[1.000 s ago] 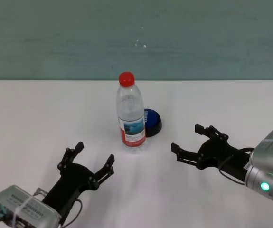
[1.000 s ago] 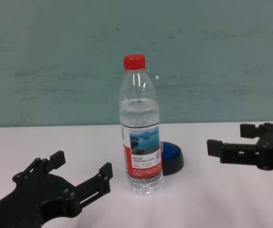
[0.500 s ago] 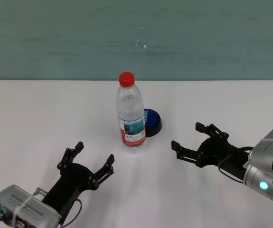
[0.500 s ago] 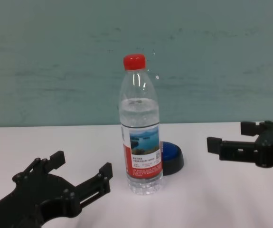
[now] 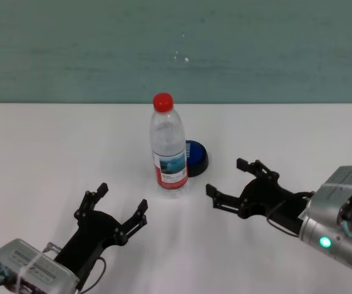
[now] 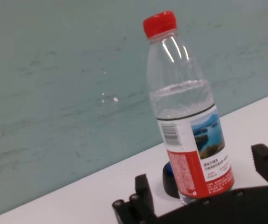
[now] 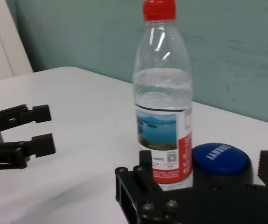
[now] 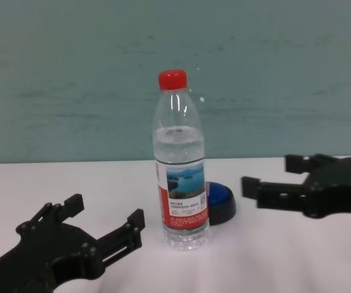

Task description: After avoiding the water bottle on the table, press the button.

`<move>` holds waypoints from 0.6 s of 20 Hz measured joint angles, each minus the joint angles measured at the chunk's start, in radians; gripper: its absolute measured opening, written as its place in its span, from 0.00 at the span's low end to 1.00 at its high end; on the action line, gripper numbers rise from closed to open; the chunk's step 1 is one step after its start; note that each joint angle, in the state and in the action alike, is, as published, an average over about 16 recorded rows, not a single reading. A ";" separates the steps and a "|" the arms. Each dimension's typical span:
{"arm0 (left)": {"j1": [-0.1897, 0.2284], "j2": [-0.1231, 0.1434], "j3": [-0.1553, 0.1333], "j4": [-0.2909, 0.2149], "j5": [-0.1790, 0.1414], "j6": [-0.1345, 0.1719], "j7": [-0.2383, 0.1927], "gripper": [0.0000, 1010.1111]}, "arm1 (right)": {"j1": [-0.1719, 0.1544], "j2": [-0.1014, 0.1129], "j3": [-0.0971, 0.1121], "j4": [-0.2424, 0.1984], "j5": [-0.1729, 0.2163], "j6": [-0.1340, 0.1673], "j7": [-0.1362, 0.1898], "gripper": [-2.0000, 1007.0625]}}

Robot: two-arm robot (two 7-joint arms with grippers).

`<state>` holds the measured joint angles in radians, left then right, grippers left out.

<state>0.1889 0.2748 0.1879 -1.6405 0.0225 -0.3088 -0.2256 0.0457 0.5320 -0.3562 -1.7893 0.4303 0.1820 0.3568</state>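
The water bottle (image 5: pixel 168 147) stands upright in the middle of the table (image 5: pixel 41 153), with its red cap on top. The blue button (image 5: pixel 198 157) sits right behind it on the right, partly hidden by it. My right gripper (image 5: pixel 226 176) is open and empty, low over the table, to the right of the bottle and in front of the button, touching neither. The right wrist view shows the bottle (image 7: pixel 164 107) and the button (image 7: pixel 221 158) close ahead. My left gripper (image 5: pixel 122 196) is open and empty, near the front left. The chest view shows the bottle (image 8: pixel 181 177) and the button (image 8: pixel 221 202).
A teal wall (image 5: pixel 176 49) runs behind the table's far edge. Bare white tabletop lies on both sides of the bottle and between the two grippers. My left gripper also shows far off in the right wrist view (image 7: pixel 38 128).
My right gripper has moved left, closer to the bottle and the button, staying open. The left arm, the bottle and the button have not moved.
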 joint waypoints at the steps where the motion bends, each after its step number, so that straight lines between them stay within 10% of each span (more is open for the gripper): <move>1: 0.000 0.000 0.000 0.000 0.000 0.000 0.000 0.99 | 0.002 -0.004 -0.003 0.002 -0.003 -0.006 0.003 1.00; 12: 0.000 0.000 0.000 0.000 0.000 0.000 0.000 0.99 | -0.024 -0.026 0.014 -0.009 -0.002 -0.073 0.016 1.00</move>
<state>0.1889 0.2748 0.1879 -1.6405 0.0225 -0.3088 -0.2256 0.0217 0.5056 -0.3418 -1.7984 0.4283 0.1091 0.3724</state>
